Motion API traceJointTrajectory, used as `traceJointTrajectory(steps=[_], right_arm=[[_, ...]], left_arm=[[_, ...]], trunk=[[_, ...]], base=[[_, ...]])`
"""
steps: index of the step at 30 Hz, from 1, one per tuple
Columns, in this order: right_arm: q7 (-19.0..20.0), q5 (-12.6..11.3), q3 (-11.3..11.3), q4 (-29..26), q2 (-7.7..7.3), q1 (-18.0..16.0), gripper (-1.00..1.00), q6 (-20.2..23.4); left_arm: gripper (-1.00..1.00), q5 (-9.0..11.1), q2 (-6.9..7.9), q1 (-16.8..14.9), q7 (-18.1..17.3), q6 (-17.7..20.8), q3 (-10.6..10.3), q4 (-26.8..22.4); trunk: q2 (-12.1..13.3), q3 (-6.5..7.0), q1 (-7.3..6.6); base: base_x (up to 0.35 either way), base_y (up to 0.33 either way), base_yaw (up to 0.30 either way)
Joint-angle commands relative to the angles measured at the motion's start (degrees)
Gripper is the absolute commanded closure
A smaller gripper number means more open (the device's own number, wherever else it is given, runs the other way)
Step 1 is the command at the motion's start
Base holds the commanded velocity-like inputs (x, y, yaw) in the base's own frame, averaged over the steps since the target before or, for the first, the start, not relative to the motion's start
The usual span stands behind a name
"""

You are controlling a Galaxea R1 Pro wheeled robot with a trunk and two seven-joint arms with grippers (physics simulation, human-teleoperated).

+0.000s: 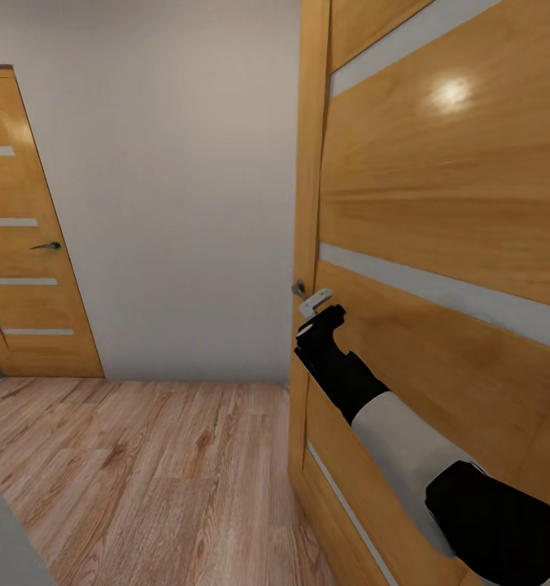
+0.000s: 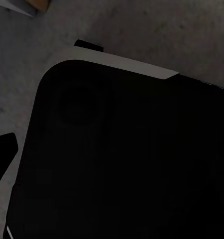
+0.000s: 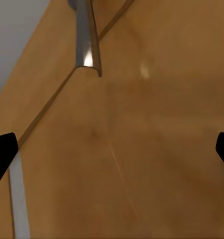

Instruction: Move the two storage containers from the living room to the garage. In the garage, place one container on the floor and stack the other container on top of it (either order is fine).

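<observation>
Where head view hides gap, right pincer point(image 3: 112, 149) spread below door handle point(image 3: 87, 40).

light wood plank floor point(image 1: 145, 472), doors standing on it

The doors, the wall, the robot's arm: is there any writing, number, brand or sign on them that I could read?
None: no readable text in any view.
Near door: plain wood with pale strips, no lettering.
Far door: the same, no lettering.
Wall: bare.
Right arm and its end effector by the handle: no markings.
Left wrist view: a dark body over grey floor, no label.
</observation>
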Motion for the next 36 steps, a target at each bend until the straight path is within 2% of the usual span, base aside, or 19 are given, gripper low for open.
traceJointTrajectory(steps=[1, 18, 36], right_arm=[[-0.1, 0.1, 0.1, 0.1, 0.00, 0.0, -1.00, 0.3], [0.3, 0.2, 0.2, 0.5, 0.00, 0.0, -1.00, -0.6], [-2.3, 0.5, -0.3, 0.5, 0.00, -0.1, -1.00, 0.3]], left_arm=[[-1.00, 0.1, -0.02, 0.0, 0.0, -0.2, 0.3, 0.0], [-1.00, 0.2, -0.04, 0.0, 0.0, -0.2, 0.5, 0.0], [-1.00, 0.3, -0.02, 0.0, 0.0, -0.2, 0.6, 0.0]], trunk=[[0.0, -0.06, 0.00], [0.0, -0.06, 0.00], [0.0, -0.06, 0.00]], base=[[0.000, 0.000, 0.000], [0.000, 0.000, 0.000], [0.053, 0.000, 0.000]])
